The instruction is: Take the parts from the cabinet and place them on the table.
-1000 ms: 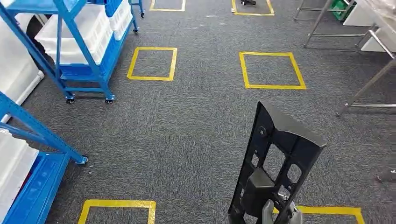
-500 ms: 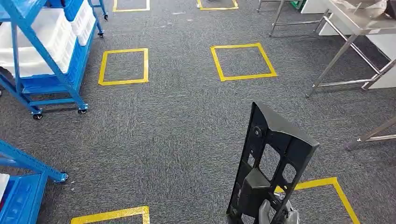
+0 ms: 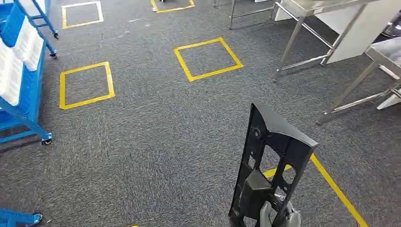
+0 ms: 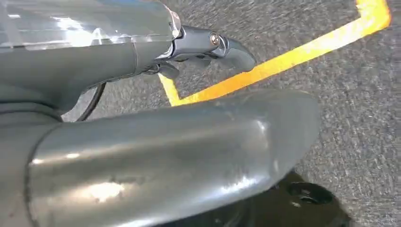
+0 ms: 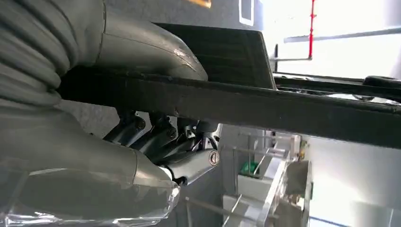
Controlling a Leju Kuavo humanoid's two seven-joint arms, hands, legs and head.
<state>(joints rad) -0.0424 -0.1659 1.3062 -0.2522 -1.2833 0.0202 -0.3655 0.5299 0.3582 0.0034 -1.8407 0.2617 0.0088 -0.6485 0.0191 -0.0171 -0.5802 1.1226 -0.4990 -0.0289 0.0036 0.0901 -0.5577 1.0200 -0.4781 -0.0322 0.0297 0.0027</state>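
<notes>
right hand (image 3: 279, 218): grasps the black plastic part (image 3: 272, 165) at its lower end, seen low in the head view; in the right wrist view the thick grey thumb (image 5: 146, 47) lies on one face of the part's edge and the darker fingers (image 5: 161, 137) curl against the other face
black plastic part: a long, flat black panel with several cut-outs and a small round hole near its top, held upright and leaning a little, its upper end bent over into a short slanted flange; it is up off the grey carpet (image 3: 156, 137), carried in the right hand
left hand (image 4: 208, 47): fingers wide open with nothing between them, above the carpet and a strip of yellow tape
steel table (image 3: 340, 28): beyond the part and to its right, a metal frame on thin legs with a pale top, well apart from the part
yellow tape line (image 3: 331, 184): runs on the carpet just behind the part, passing to its right
yellow tape squares: one (image 3: 207, 58) beyond the part and slightly to its left, another (image 3: 86, 84) farther to its left
blue rack (image 3: 21, 80): far to the left of the part, on castors, with white bins on its shelves
carpet: grey, speckled, under everything
</notes>
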